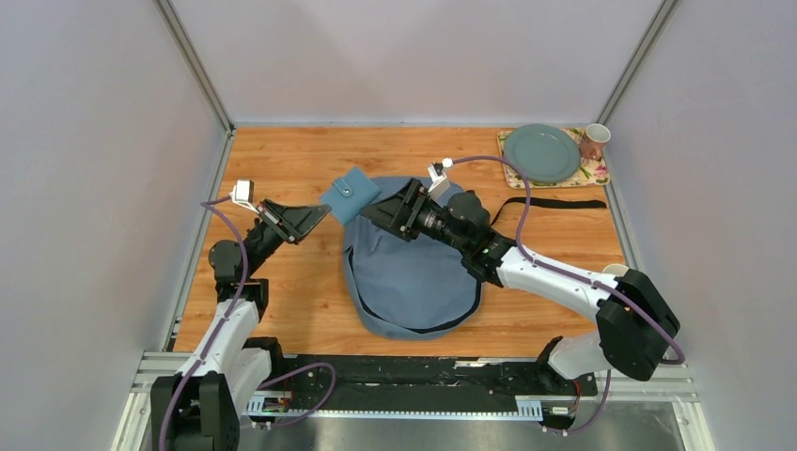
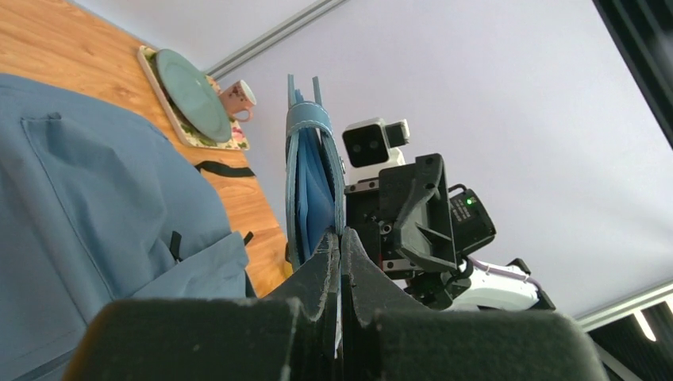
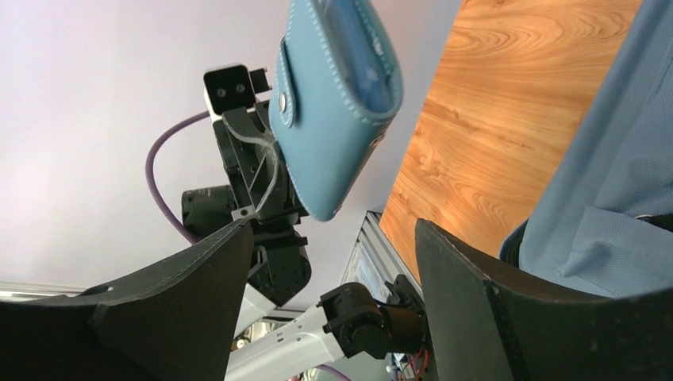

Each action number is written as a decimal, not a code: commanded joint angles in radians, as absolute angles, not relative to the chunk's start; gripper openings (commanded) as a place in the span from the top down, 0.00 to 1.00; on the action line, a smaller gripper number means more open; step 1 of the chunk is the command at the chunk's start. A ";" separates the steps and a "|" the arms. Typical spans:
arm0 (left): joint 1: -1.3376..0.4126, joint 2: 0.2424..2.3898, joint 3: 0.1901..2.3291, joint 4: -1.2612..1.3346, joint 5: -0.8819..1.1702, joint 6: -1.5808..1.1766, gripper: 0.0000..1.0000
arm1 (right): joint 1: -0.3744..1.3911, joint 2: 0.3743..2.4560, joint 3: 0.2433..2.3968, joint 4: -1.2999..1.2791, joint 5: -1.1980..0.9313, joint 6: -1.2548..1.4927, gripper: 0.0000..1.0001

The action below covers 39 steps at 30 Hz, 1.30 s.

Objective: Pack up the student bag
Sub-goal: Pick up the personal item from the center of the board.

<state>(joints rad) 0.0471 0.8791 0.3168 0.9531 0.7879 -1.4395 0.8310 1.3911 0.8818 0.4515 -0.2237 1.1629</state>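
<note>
The student bag [image 1: 414, 282], a soft grey-blue backpack, lies flat in the middle of the wooden table; its fabric also shows in the left wrist view [image 2: 95, 198] and the right wrist view [image 3: 619, 198]. My left gripper [image 1: 324, 212] is shut on the edge of a blue snap-flap wallet [image 1: 350, 194] and holds it in the air by the bag's far left corner. The left jaws [image 2: 341, 235] pinch the wallet [image 2: 313, 182] edge-on. My right gripper [image 1: 374, 210] is open over the bag's top, facing the wallet [image 3: 333, 103] without touching it; nothing sits between its fingers [image 3: 333, 238].
A green plate [image 1: 542, 152] and a pink cup [image 1: 594, 141] sit on a floral mat at the far right corner. The bag's black strap [image 1: 554, 203] trails right across the wood. Grey walls close in on three sides; the two arms almost meet.
</note>
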 commanded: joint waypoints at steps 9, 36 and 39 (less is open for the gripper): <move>0.003 0.873 0.275 1.158 0.735 -1.540 1.00 | 0.836 1.508 0.931 0.687 -0.224 1.239 0.35; -0.028 0.910 0.280 0.958 0.779 -1.400 0.38 | 0.815 1.412 0.813 0.685 -0.210 1.149 0.99; -0.029 0.874 0.368 0.671 0.790 -1.192 0.26 | 0.813 1.300 0.767 0.530 -0.138 1.097 1.00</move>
